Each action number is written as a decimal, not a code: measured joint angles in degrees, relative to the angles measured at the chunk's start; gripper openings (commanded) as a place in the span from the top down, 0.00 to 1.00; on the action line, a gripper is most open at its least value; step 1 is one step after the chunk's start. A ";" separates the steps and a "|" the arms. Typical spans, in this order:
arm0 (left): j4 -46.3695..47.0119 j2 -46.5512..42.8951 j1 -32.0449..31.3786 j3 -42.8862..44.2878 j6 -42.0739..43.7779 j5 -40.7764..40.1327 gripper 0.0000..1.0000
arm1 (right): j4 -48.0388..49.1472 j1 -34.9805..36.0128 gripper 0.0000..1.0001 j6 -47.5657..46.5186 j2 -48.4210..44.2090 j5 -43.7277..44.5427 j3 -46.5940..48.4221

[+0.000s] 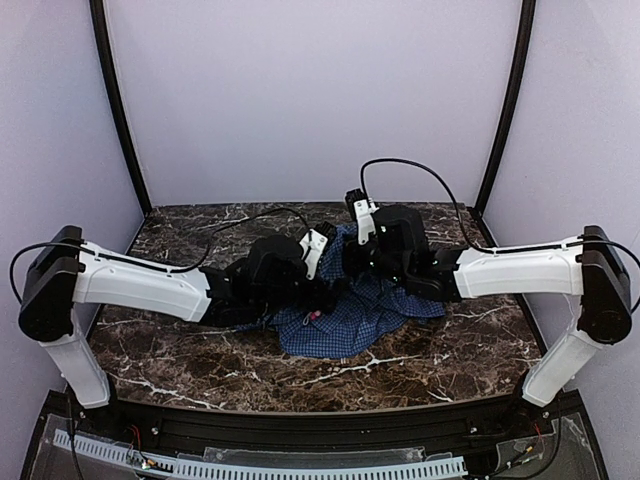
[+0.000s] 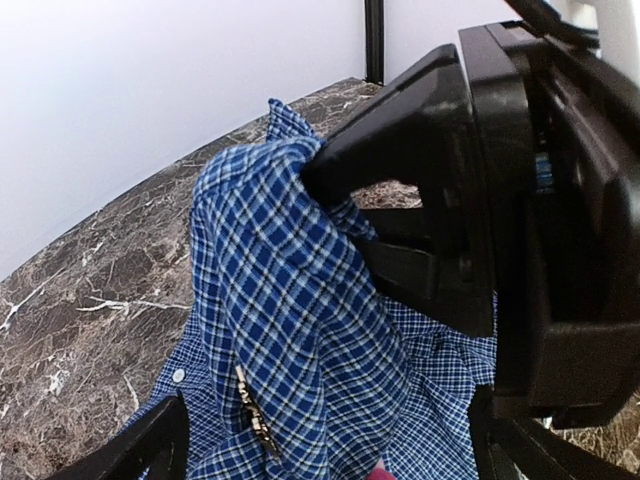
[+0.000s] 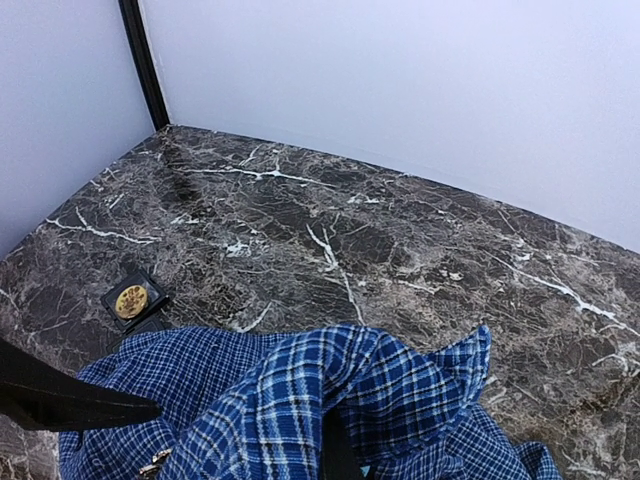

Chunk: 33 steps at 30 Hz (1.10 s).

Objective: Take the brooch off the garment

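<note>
Left wrist view, item: brooch (image 2: pixel 253 410), a slim gold-toned piece pinned to the garment (image 2: pixel 290 300), long axis steep, upper end leaning left. Garment bunched mid-table (image 1: pixel 180 240). My left gripper (image 2: pixel 330 455) gapes wide, empty; my right gripper (image 2: pixel 318 177) pinches a raised shirt fold.

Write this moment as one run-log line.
left tool: open, over shirt | right tool: shut on raised shirt fold | brooch: on shirt

The garment (image 1: pixel 345 320) lies heaped on the table (image 1: pixel 460 350), the left gripper (image 2: pixel 335 460) at its left and the right gripper (image 2: pixel 318 178) over its far side (a fold caught in it). A small watch (image 3: pixel 148 283) sits just beside.
</note>
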 measured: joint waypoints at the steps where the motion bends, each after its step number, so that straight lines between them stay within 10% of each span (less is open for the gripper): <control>1: 0.68 0.59 -0.09 0.00 0.07 -0.44 0.01 | -0.22 -0.15 1.00 0.13 -0.02 0.11 0.17; 7: 2.45 5.01 -0.39 0.02 1.01 -4.98 0.07 | -1.88 -0.92 1.00 0.72 -0.07 0.13 1.73; 19: 2.38 8.26 -0.48 2.82 6.88 -8.98 0.98 | -4.83 -3.63 1.00 1.03 -0.09 -3.78 3.52; 29: -3.45 3.10 0.31 3.21 8.85 6.49 0.99 | -7.06 -9.46 0.99 -2.05 -2.38 -18.93 3.08; 33: -4.00 -1.38 3.15 2.82 7.15 20.68 0.99 | -7.91 -13.25 0.83 -3.19 -2.25 -26.58 3.13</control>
